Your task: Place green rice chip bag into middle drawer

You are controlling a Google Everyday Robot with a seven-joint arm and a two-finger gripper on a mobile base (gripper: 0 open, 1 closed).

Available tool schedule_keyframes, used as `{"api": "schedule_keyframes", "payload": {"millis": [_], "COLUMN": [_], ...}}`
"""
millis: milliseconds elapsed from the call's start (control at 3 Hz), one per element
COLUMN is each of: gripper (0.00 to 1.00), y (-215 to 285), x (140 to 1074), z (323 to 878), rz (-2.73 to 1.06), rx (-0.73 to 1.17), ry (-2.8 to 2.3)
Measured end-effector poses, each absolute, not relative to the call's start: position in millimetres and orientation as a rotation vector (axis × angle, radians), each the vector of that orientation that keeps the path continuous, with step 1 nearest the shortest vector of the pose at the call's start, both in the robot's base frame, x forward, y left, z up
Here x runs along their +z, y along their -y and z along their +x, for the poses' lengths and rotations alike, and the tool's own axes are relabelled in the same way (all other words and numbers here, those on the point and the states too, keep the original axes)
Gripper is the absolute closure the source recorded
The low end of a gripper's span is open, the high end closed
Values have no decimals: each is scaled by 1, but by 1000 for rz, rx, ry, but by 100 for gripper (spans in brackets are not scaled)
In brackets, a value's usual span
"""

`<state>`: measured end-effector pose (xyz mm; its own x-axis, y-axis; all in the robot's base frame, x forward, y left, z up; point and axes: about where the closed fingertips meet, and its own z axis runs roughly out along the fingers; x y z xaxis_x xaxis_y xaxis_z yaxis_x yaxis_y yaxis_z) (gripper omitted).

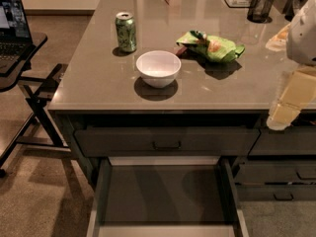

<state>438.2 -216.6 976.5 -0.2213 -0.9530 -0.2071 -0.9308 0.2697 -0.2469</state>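
The middle drawer was seen pulled out, nearest the camera, directly below and in front of the white bowl. Its flat grey floor and 2 tall side walls were exposed. Between it and the bowl, 1 shallow drawer with a dark bar handle was seen closed under the counter edge. The bowl itself was set upright on the grey counter, close to the front edge. The gripper was found well to the right of the bowl, at the counter's front edge, apart from every object; it was spread open. 1 green soda can was stood upright just behind and left of the bowl. The green rice chip bag was laid flat on the counter behind and right of the bowl, near it but not touching. 1 black mesh cup was seen farther behind and right of the bowl. 1 laptop was placed far left of the bowl, off the counter.
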Motion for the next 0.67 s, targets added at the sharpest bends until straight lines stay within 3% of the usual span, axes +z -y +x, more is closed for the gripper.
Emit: {"api": "schedule_keyframes", "payload": {"millis": [667], "gripper": [0], "y": [214], "x": [995], "z": [462], "rz": [-1682], "rx": [-115], "ry": [-2144]}}
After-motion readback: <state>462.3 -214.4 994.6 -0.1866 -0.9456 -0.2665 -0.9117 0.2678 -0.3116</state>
